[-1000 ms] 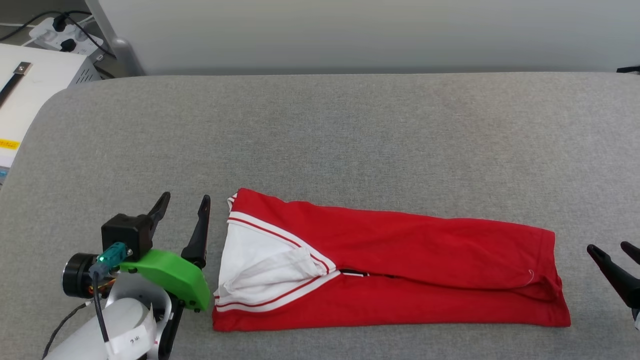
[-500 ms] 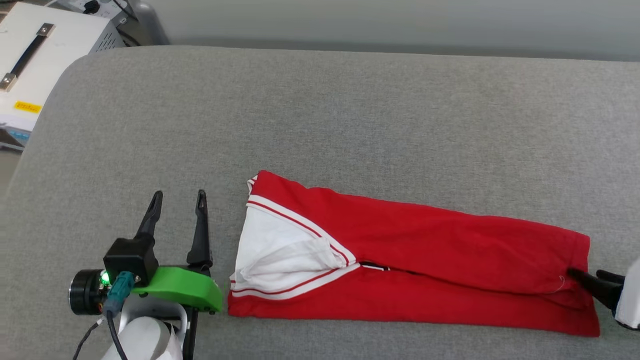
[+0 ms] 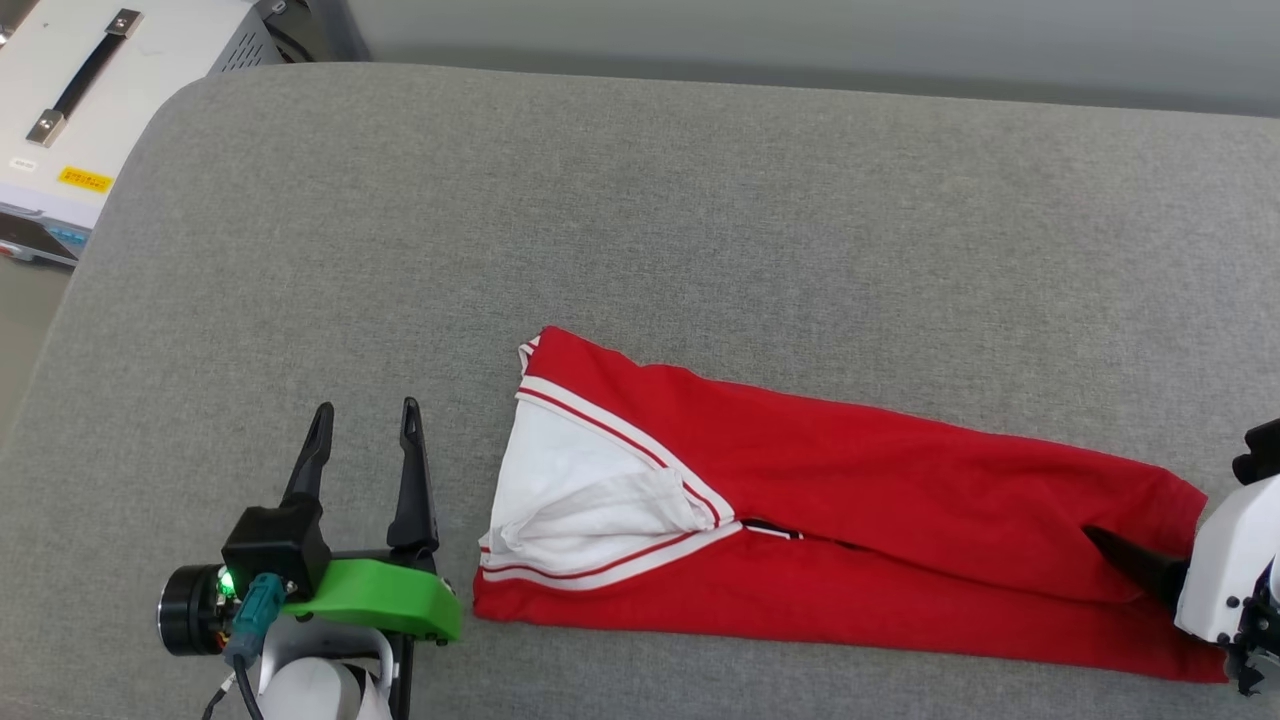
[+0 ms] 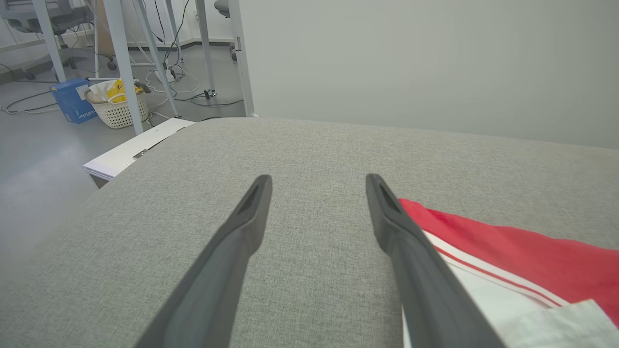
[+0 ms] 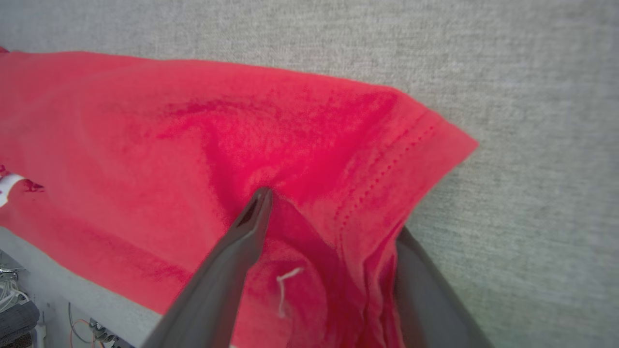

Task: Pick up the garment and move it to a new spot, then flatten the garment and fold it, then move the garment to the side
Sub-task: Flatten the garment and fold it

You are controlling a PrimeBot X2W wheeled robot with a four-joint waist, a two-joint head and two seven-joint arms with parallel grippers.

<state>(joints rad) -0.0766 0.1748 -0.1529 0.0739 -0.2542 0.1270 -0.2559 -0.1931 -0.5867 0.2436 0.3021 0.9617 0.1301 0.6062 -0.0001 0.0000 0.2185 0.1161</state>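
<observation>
— What is all this sitting on?
— A grey fabric-covered counter (image 3: 700,200) in front of a pale wall (image 3: 800,30). A white box (image 3: 90,90) with a black handle stands off its far left corner.
— Where is the garment?
— The garment (image 3: 900,500) lies on the near half of the counter, folded lengthwise into a long red strip running left to right. A white sleeve (image 3: 590,490) with red-and-white striped trim lies on top at its left end.
— And the left hand?
— The left hand (image 3: 366,408) is just beside that sleeve end, apart from the cloth. Its fingers are spread with nothing between them.
— The right hand?
— The right hand (image 5: 332,212) is at the strip's right end, fingers wide apart. One finger (image 5: 242,241) lies on top of the red cloth and the other is partly covered by the hem, so a fold of hem sits between them, not pinched
</observation>
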